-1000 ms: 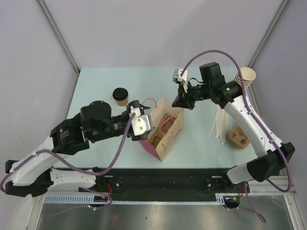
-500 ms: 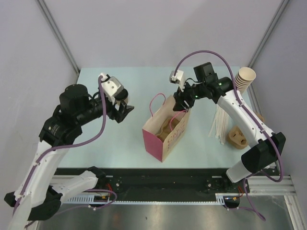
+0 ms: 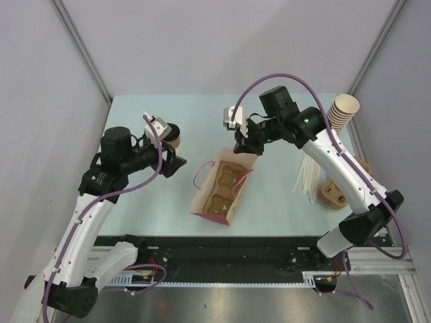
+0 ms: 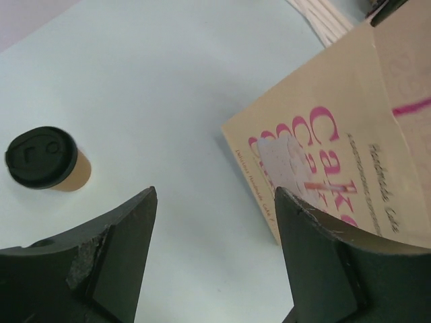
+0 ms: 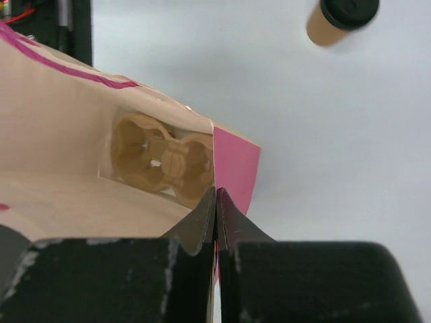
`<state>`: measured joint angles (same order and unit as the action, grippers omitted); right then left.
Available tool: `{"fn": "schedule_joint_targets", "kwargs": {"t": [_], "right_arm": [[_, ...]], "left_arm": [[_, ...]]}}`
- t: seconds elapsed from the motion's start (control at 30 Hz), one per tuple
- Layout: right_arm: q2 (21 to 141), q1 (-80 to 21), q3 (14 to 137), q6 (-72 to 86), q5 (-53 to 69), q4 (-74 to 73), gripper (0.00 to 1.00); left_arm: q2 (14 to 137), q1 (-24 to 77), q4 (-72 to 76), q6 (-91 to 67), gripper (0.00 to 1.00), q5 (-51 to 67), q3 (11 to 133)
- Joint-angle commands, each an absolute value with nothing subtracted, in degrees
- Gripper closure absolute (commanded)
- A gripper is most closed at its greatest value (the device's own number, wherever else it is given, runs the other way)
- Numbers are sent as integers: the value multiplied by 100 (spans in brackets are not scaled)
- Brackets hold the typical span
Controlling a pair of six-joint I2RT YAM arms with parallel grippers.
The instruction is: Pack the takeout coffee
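Your right pincer (image 5: pixel 215 210) clamps the rim of the pink-and-tan paper bag (image 5: pixel 236 165), your left pincer (image 4: pixel 215 202) gapes empty near the black-lidded tan paper cup (image 4: pixel 47 160), which you've yet to pack.

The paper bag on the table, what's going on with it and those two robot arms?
The right gripper is pinched shut on the paper bag at its rim, holding the mouth open. A moulded cup carrier sits inside. The left gripper hangs open near the lidded takeout coffee, which stands alone on the table, not yet picked up or packed.
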<state>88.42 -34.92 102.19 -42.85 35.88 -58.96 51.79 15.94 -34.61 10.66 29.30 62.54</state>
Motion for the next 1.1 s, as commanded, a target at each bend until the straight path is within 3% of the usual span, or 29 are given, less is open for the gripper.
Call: {"fn": "schedule_joint_targets", "kwargs": {"t": [0.0, 0.27, 0.43, 0.57, 0.6, 0.63, 0.7, 0.87, 1.07], "right_arm": [[8613, -3568, 10555, -4983, 3849, -6345, 100], [9017, -3051, 10178, -5502, 4377, -6065, 100], [9762, -2866, 10572, -6098, 4561, -6326, 99], [10212, -2681, 11362, -6056, 4623, -6644, 71], [10274, -2628, 11634, -5986, 4588, -6653, 56], [10335, -2602, 11785, -5907, 4579, -6688, 48], [10511, -2558, 12170, -5643, 4527, -6723, 34], [10670, -2514, 12629, -5318, 4289, -6899, 21], [10661, -2514, 12718, -4668, 3912, -6671, 5]], "left_arm": [[5290, 1547, -2954, 1038, 25, 3550, 6091], [6169, 1556, -2532, 502, 26, 3279, 5977], [6697, 1582, -2461, 369, 30, 3200, 6143], [7082, 1416, -2504, 176, 24, 2480, 6572], [7258, 1345, -2740, 298, 22, 2322, 6800], [7704, 1266, -2873, 377, 13, 2068, 7038], [8102, 1187, -3197, 631, 8, 1498, 7820], [9453, 1064, -4162, 1055, 4, 669, 9490], [10396, 616, -4920, 949, 0, 1037, 10536]]}}
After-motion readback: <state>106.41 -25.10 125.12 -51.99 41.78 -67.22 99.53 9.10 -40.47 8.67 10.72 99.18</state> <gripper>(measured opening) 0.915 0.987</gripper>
